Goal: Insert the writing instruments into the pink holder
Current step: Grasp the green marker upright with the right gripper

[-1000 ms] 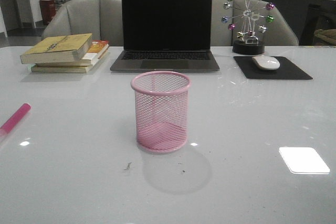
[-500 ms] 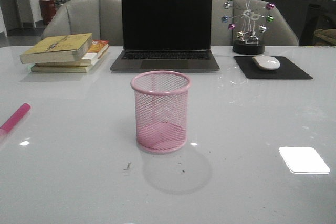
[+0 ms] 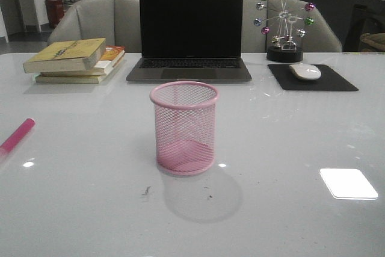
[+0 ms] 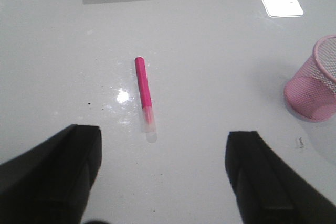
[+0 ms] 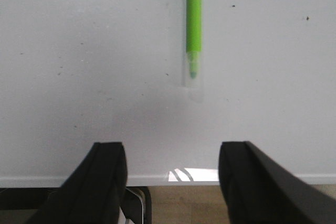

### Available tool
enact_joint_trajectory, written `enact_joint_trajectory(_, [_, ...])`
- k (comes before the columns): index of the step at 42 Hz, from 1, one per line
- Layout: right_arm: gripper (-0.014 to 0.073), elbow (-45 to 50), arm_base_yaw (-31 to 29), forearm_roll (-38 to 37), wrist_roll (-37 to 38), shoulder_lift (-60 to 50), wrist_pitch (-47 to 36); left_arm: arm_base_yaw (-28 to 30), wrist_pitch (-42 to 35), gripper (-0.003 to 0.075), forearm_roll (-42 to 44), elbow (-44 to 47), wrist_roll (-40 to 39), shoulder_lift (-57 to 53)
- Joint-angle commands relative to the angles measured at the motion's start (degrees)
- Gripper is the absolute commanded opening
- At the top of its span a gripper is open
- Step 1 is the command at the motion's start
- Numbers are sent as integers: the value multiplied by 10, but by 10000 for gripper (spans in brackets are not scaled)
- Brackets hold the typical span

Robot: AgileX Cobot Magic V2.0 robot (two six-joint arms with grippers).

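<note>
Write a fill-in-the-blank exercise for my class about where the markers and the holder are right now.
1. The pink holder stands upright and is ____ inside.
2. The magenta marker lies flat on the ____.
3. The marker ahead of the right claw is ____ in colour.
4. Behind the holder sits a ____ with a dark screen.

Missing words: empty; table; green; laptop

Grey sofa (image 3: 102, 22) behind glossy white table (image 3: 289, 142).

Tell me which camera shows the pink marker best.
The left wrist view: the pink marker lies whole on the table, ahead of the open left claw. The front view catches only part of it at the left edge. The right wrist view shows none of it.
</note>
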Motion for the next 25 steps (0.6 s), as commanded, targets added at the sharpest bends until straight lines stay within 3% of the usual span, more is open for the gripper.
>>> enact_joint_trajectory(1, [506,-34,-27,-10,4,39,-39,-22,-36,542,-8,-14,0,3])
enact_joint_trajectory(8, [506,-80,-46,-8,1,129,-45,-49,-44,504,-8,-11,0,3])
enact_joint_trajectory(25, [506,-239,-48,-2,-41,358,-29,-50,-47,403,-8,-11,0,3])
